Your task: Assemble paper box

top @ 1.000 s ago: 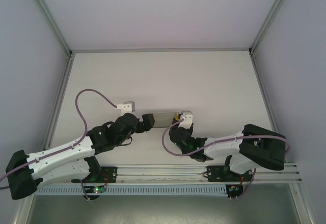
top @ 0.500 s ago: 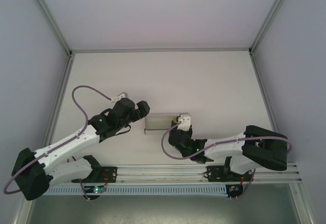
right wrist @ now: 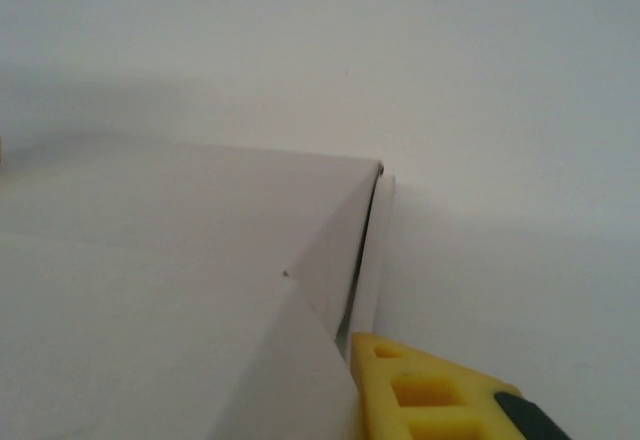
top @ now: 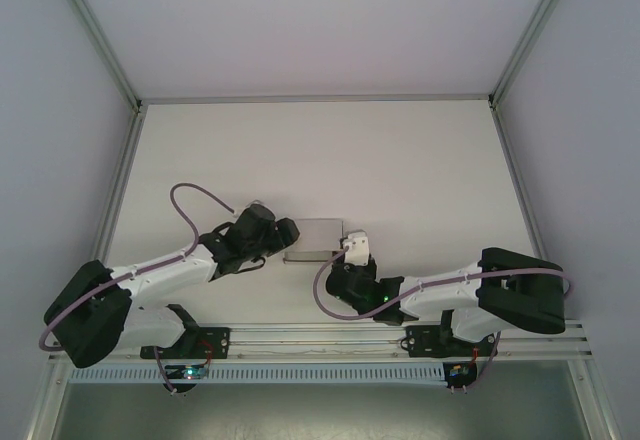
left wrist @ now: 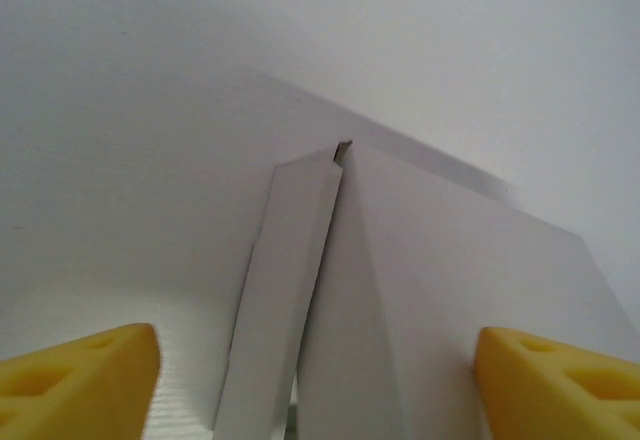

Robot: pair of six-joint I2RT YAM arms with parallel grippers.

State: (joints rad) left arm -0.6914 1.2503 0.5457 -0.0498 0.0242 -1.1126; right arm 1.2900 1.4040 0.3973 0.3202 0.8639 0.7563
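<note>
Closing the lid looks to be the step in hand. The small rectangular box of thin white card (top: 314,239) lies flat on the white surface (top: 400,150), with one claw at each of its ends.

- At the box's left end, the left claw (top: 287,234) has its jaws wide. Its yellow fingertips (left wrist: 85,375) stand either side of that end. One is clear of the card. The other is just beside the box wall, and I cannot tell if it touches. It holds nothing, by my reading.
- At that same end, the narrow side wall (left wrist: 285,280) stands apart from the folded-down lid, with a dark slit between them.
- At the box's right end is the right claw (top: 354,248). In its wrist view one yellow finger (right wrist: 430,392) sits just beside the corner, where a folded card edge (right wrist: 335,250) gapes. I cannot tell whether this claw is wide, narrow or gripping.

To do it well:
- Brace the right end of the box before you press the left, because thin card will likely slide or buckle.
- Push the lid along its crease, square to the box wall, not at its free corner.
- Close the left claw slowly and stop if the box walls bow.

I can read no brand, label or print on any card face. The faces are plain white.
</note>
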